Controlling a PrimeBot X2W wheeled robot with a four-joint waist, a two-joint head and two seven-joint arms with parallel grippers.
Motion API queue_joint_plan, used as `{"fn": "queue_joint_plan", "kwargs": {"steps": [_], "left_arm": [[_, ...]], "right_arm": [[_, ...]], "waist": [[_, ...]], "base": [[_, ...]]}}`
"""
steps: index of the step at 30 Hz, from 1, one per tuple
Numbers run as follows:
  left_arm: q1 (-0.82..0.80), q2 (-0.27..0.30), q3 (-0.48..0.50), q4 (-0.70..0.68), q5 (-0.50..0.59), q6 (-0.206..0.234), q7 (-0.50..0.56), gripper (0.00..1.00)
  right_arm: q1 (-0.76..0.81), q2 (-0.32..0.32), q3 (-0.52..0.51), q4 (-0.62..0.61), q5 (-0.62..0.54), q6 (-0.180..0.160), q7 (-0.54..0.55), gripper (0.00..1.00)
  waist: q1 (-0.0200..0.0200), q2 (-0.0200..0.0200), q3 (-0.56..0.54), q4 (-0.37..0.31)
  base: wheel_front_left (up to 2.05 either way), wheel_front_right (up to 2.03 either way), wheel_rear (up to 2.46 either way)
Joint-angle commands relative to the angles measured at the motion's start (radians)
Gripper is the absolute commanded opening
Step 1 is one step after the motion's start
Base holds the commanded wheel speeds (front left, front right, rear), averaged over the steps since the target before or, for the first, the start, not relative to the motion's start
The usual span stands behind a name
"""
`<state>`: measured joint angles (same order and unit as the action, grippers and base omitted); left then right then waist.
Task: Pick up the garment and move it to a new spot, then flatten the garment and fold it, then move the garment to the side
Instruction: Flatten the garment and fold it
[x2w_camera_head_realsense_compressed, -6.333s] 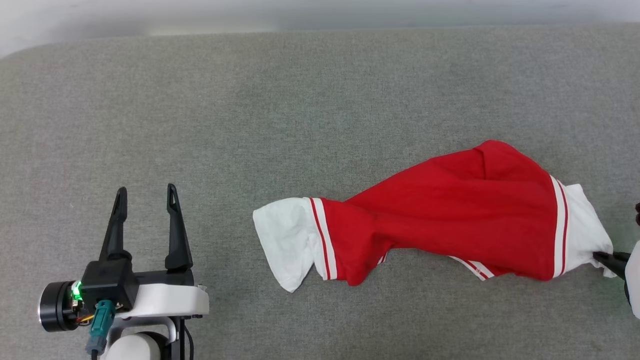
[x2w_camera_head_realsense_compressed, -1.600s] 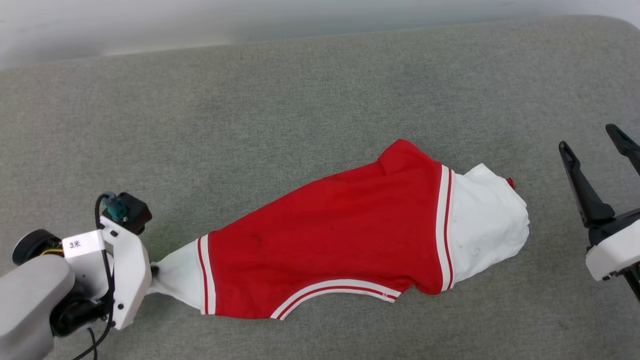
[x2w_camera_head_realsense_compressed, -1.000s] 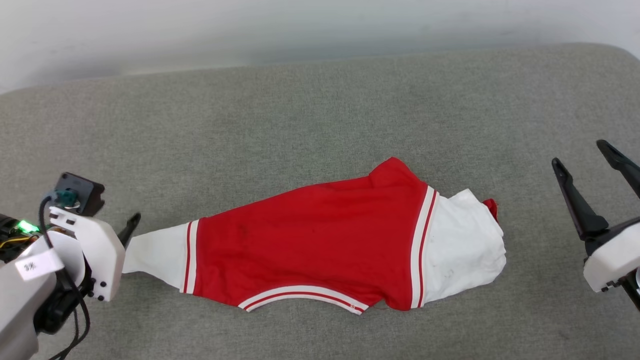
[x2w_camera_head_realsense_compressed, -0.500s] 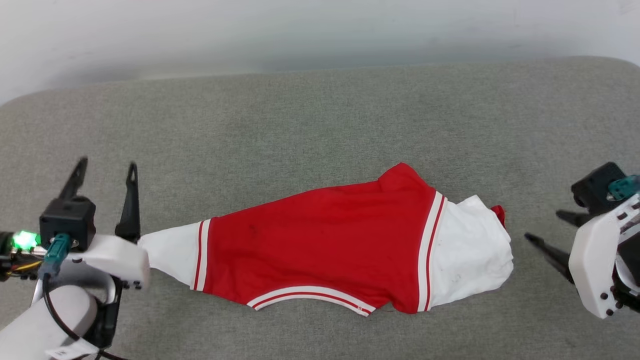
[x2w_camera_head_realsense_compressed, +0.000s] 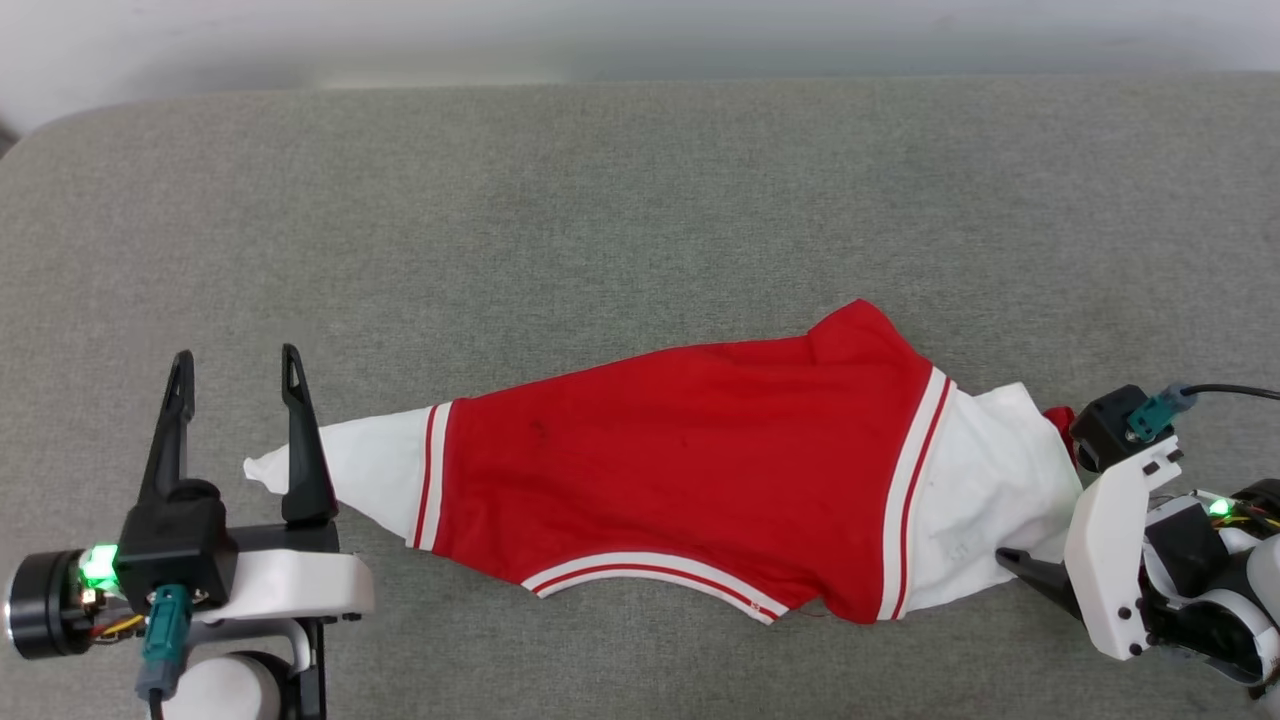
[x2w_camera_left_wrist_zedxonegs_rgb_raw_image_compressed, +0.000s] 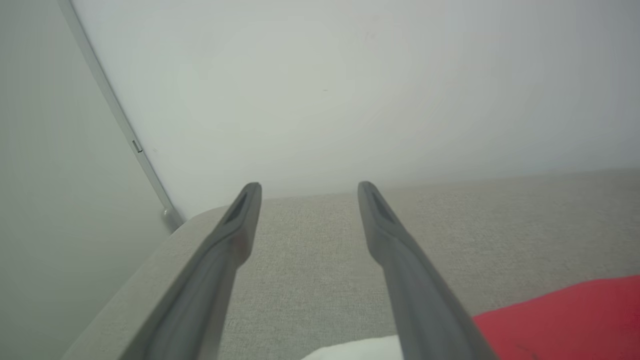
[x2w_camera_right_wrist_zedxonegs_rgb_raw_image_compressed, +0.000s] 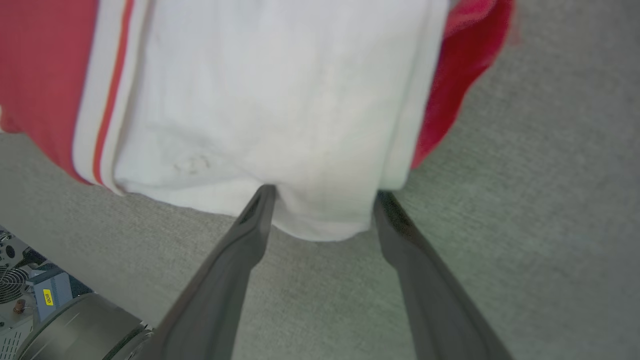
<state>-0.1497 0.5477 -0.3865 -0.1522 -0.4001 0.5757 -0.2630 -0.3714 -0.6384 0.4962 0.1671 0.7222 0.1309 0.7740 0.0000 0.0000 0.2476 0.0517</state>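
You can make out one piece of writing: in the right wrist view a small yellow tag (x2w_camera_right_wrist_zedxonegs_rgb_raw_image_compressed: 47, 297) on the grey equipment (x2w_camera_right_wrist_zedxonegs_rgb_raw_image_compressed: 30, 300) at the lower left carries dark digits, too small to read with certainty.

The garment (x2w_camera_head_realsense_compressed: 690, 470) lies stretched sideways on the grey padded surface (x2w_camera_head_realsense_compressed: 600, 220). Its red body is in the middle, with a white sleeve and red-and-white striped trim at each end.

Your left gripper (x2w_camera_head_realsense_compressed: 237, 355) stands wide open, fingers pointing toward the far edge of the surface. The tip of the left white sleeve lies well below those fingers, partly behind the inner one. The left wrist view shows white cloth low between the fingers and red cloth off to the side. The fingers do not touch the cloth.

Your right gripper (x2w_camera_right_wrist_zedxonegs_rgb_raw_image_compressed: 325, 194) is spread wide too and clamps nothing. Its two fingertips sit right at the hem of the right white sleeve, and the hem bulges into the gap between them. A fold of red cloth shows just past the outer fingertip.
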Motion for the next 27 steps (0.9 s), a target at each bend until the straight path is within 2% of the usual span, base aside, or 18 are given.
{"fn": "queue_joint_plan", "kwargs": {"steps": [1,4,5,6,10,13,19,22,27], "left_arm": [[0.011,-0.016,0.015,0.003,0.016,-0.010,-0.002,1.00],[0.036,-0.066,0.051,0.015,0.051,-0.053,-0.002,1.00],[0.043,-0.080,0.062,0.020,0.062,-0.067,-0.002,1.00],[0.048,-0.091,0.075,0.024,0.073,-0.079,-0.002,1.00],[0.077,-0.136,0.123,0.041,0.111,-0.121,-0.002,1.00],[0.098,-0.164,0.154,0.051,0.135,-0.150,-0.002,1.00],[0.148,-0.206,0.214,0.055,0.172,-0.193,-0.002,1.00],[0.165,-0.226,0.240,0.051,0.190,-0.212,-0.002,1.00],[0.170,-0.258,0.269,0.058,0.213,-0.249,-0.002,1.00]], "right_arm": [[0.006,0.012,0.013,0.019,0.006,0.000,-0.011,1.00],[0.017,0.025,0.075,0.065,0.006,0.000,-0.041,1.00],[0.018,0.027,0.090,0.071,0.014,0.000,-0.057,0.43],[0.013,0.027,0.100,0.071,0.020,0.000,-0.073,0.00],[-0.014,-0.027,0.123,0.030,0.033,0.000,-0.142,0.00],[-0.006,-0.093,0.111,-0.031,0.052,-0.001,-0.181,0.00],[0.141,-0.196,0.022,-0.188,0.121,-0.001,-0.210,0.00],[0.260,-0.211,-0.039,-0.215,0.140,-0.001,-0.203,0.00],[0.379,-0.160,-0.105,-0.131,0.116,-0.001,-0.214,0.00]], "waist": [[0.0000,0.0000,0.010,0.009],[0.0000,0.0000,0.015,0.016],[0.0000,0.0000,0.015,0.016],[0.0000,0.0000,0.013,0.015],[0.0000,0.0000,-0.014,0.000],[0.0000,0.0000,-0.039,-0.013],[0.0000,0.0000,-0.076,-0.042],[0.0000,0.0000,-0.078,-0.055],[0.0000,0.0000,-0.064,-0.065]], "base": [[0.00,0.00,0.00],[0.00,0.00,0.00],[0.00,0.00,0.00],[0.00,0.00,0.00],[0.00,0.00,0.00],[0.00,0.00,0.00],[0.00,0.00,0.00],[0.00,0.00,0.00],[0.00,0.00,0.00]]}}
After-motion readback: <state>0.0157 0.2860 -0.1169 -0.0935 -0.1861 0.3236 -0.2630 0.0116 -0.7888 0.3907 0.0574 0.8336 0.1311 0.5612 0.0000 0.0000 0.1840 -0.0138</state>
